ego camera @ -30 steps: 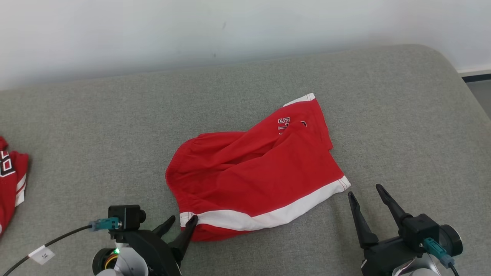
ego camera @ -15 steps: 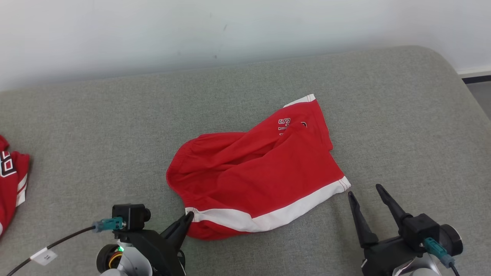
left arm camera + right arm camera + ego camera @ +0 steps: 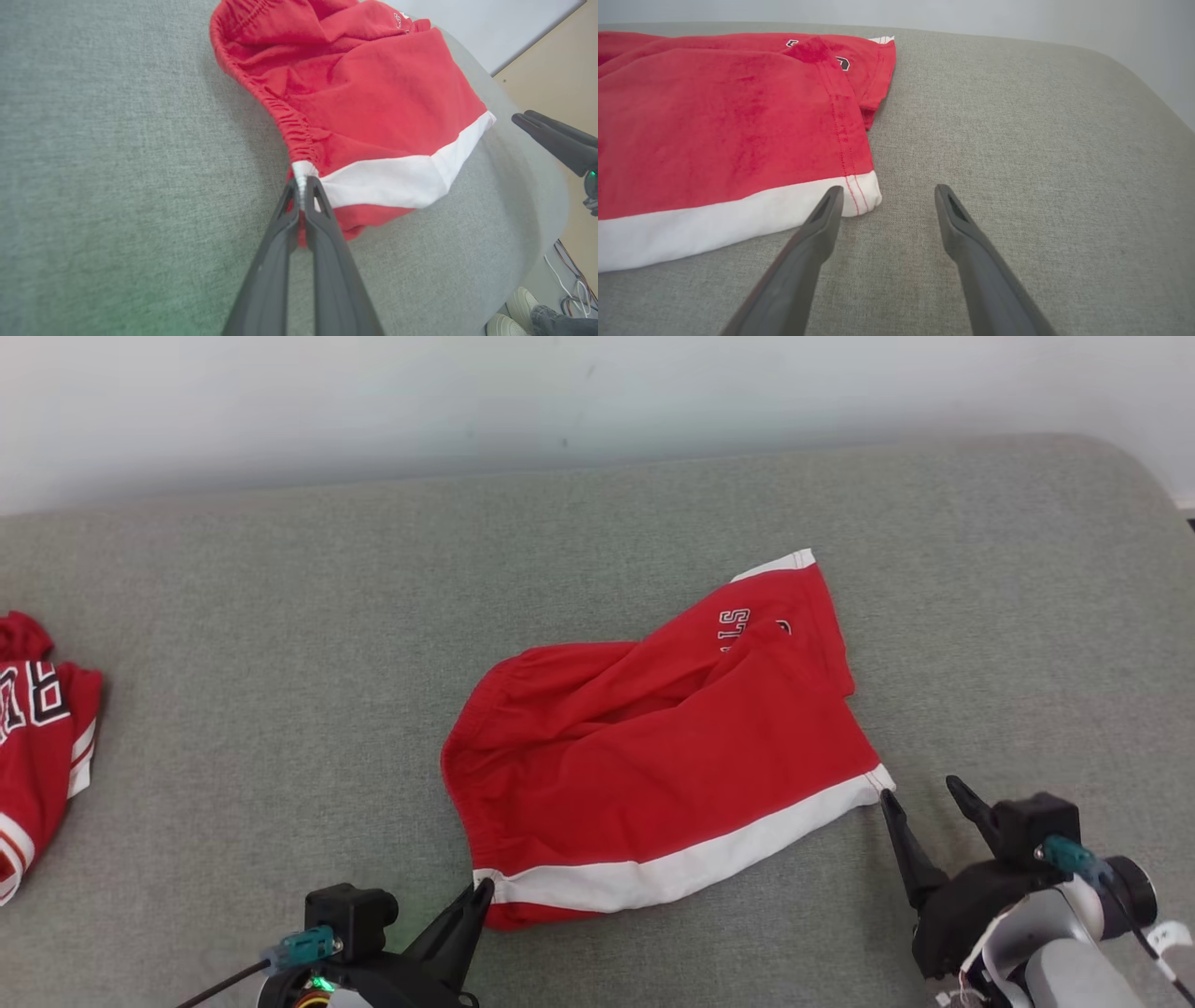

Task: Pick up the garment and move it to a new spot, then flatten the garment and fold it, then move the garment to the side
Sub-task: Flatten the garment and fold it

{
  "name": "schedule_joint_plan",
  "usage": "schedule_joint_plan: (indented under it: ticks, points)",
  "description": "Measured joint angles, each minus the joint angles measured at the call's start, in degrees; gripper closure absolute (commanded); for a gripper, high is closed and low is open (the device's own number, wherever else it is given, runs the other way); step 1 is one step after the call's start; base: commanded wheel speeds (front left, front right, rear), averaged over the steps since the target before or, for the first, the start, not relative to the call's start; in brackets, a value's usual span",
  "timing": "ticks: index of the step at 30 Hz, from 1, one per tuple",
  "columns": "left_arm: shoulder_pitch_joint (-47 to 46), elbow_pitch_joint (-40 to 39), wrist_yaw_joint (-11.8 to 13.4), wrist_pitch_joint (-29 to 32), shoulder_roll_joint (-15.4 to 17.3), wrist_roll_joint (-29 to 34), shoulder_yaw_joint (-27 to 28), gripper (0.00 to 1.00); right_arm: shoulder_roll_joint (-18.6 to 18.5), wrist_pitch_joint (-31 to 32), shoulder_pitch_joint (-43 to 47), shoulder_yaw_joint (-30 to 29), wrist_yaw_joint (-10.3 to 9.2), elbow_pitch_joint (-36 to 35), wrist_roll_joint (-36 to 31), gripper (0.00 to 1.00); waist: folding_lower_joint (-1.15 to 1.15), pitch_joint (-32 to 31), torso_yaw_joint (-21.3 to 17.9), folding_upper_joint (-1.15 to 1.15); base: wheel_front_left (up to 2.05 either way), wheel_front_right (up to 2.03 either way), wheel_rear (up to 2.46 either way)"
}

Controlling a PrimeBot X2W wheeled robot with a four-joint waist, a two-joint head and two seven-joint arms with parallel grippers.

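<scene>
Two grippers are seen nearest the camera, one at each near corner of the red shorts (image 3: 672,756). The left gripper (image 3: 302,182) is set at the shorts' near left corner. Its jaws are pressed together on the end of the white band (image 3: 691,870), right where the gathered waistband (image 3: 280,116) begins, and a sliver of white cloth is pinched between the tips. The right gripper (image 3: 888,188) is held at the shorts' near right corner, its jaws spread wide with nothing between them. One tip is placed just beside the white hem corner; whether it touches the cloth cannot be told.

The shorts are laid rumpled on a grey cushion (image 3: 280,616), with the waistband opening turned to the left and the leg hems to the right. Beyond the white band the red cloth is creased into loose folds. Black-and-white lettering (image 3: 735,627) is seen on the farther leg, near its white-edged hem. Well to the left of the shorts, a second red garment (image 3: 42,728) with white trim is laid on the same cushion. Behind the shorts, the cushion's far edge is backed by a pale wall (image 3: 373,401).
</scene>
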Motion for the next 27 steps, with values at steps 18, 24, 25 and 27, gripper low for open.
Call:
schedule_joint_plan:
  ticks: [18, 24, 25, 27]
  points:
    - [-2.1, 2.1, -0.5, -1.8, -0.7, 0.5, -1.1, 1.00, -1.3, 6.0, -6.4, 6.3, 0.00, 6.8, 6.0, 1.00, 0.00, 2.2, 2.2, 0.00, 0.00, 0.00, 0.00]
    - [-2.1, 2.5, -0.6, -2.9, -0.7, 0.3, -1.1, 1.00, -1.5, 4.5, -6.7, 7.0, 0.00, 7.0, 6.1, 1.00, 0.00, 1.8, 1.9, 0.00, 0.00, 0.00, 0.00]
    - [-2.1, 2.5, -0.6, -3.4, -0.7, 0.1, -1.1, 1.00, -1.6, 4.1, -6.7, 7.0, 0.00, 6.9, 6.1, 1.00, 0.00, 1.6, 1.9, 0.00, 0.00, 0.00, 0.00]
    - [-2.1, 2.1, -1.0, -4.8, -1.0, -0.6, -0.7, 1.00, -1.7, 2.9, -6.7, 7.0, 0.00, 6.2, 6.2, 1.00, 0.00, 1.2, 1.7, 0.00, 0.00, 0.00, 0.00]
